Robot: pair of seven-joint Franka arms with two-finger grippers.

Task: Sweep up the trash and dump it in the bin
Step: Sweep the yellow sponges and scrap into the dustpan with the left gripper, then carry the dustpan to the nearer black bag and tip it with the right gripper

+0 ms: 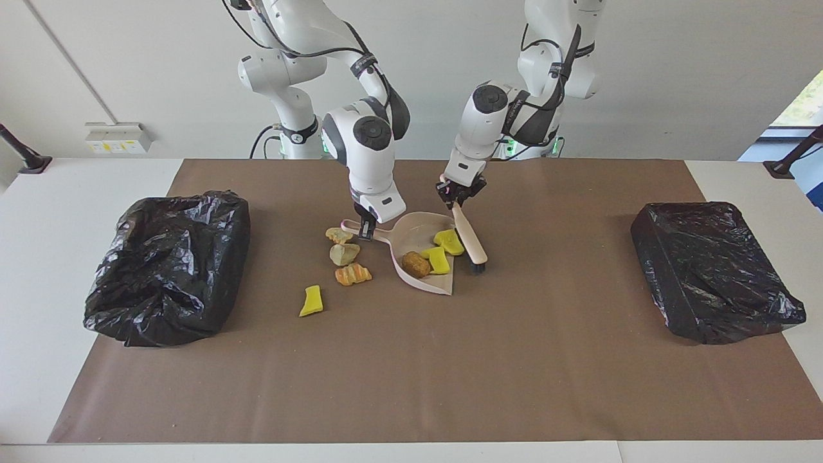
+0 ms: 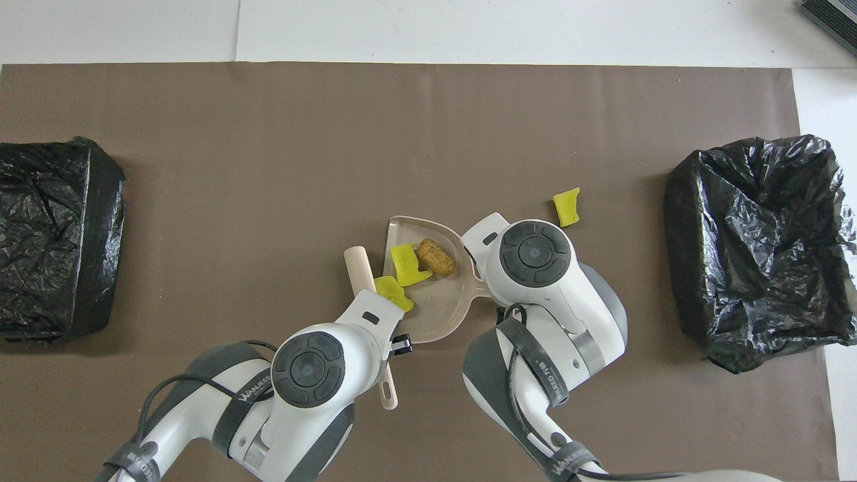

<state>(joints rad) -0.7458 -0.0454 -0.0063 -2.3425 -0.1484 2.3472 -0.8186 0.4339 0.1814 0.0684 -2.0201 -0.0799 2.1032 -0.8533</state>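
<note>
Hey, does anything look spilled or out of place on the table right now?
Four trash bits lie loose on the brown mat beside the dustpan, on its handle side, away from its open mouth. Three bits already sit in the pan.

White table (image 1: 96, 170) under a brown mat (image 1: 411, 360) — dustpan (image 1: 411, 241) mid-mat, loose trash (image 1: 346, 254) beside it, black bins (image 1: 167, 263) at both ends.

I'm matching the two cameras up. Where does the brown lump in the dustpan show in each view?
Facing view: brown lump, mid-picture, in the dustpan.
Overhead view: brown lump, mid-picture, in the dustpan.
Shared landmark: the yellow piece touching it.
</note>
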